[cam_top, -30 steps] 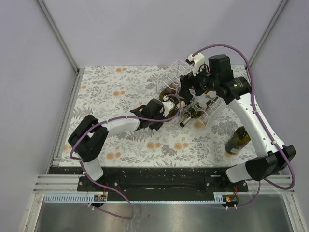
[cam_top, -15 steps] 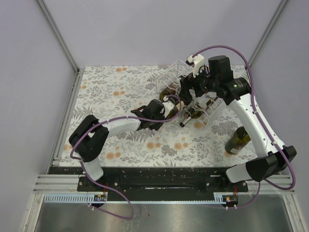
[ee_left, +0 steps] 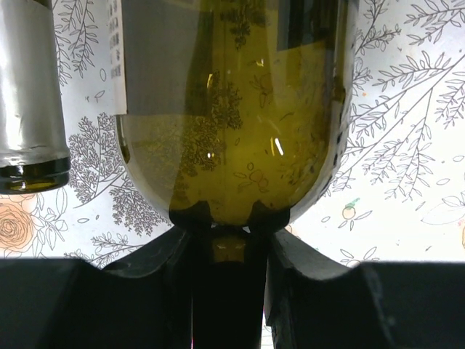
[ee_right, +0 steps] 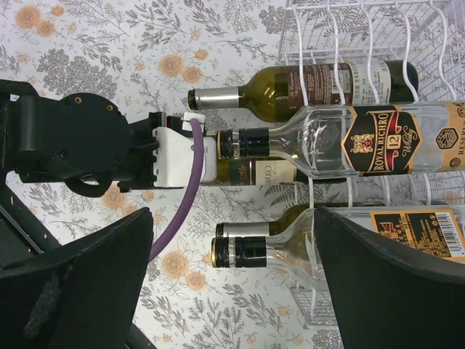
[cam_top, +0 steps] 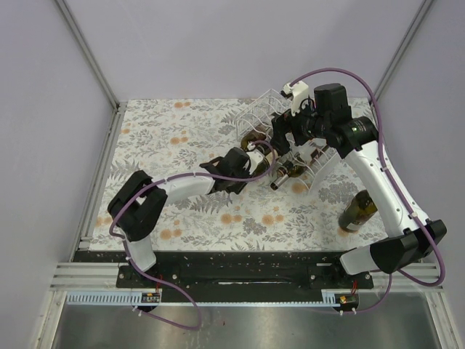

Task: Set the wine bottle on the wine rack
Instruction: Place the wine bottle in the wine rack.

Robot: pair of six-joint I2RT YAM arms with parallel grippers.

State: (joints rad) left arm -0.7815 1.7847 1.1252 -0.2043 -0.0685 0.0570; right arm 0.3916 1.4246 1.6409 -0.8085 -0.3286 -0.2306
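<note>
Green bottle (cam_top: pixel 358 211): upright on floral table (cam_top: pixel 167 131), right side. Left gripper (ee_left: pixel 229 225): clamped on the neck of the wine bottle (ee_left: pixel 232 109), which lies sideways at the wine rack (cam_top: pixel 263 102) front, lower row. Right gripper (ee_right: pixel 232 218): spread wide above the rack, empty.

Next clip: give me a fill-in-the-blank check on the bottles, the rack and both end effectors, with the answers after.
1. The left end effector is shut on the ___ of a green bottle.
2. The right end effector hangs over the rack with its jaws ___.
3. A lone bottle beside the right arm stands ___ on the table.

Missing words: neck; open; upright.
</note>
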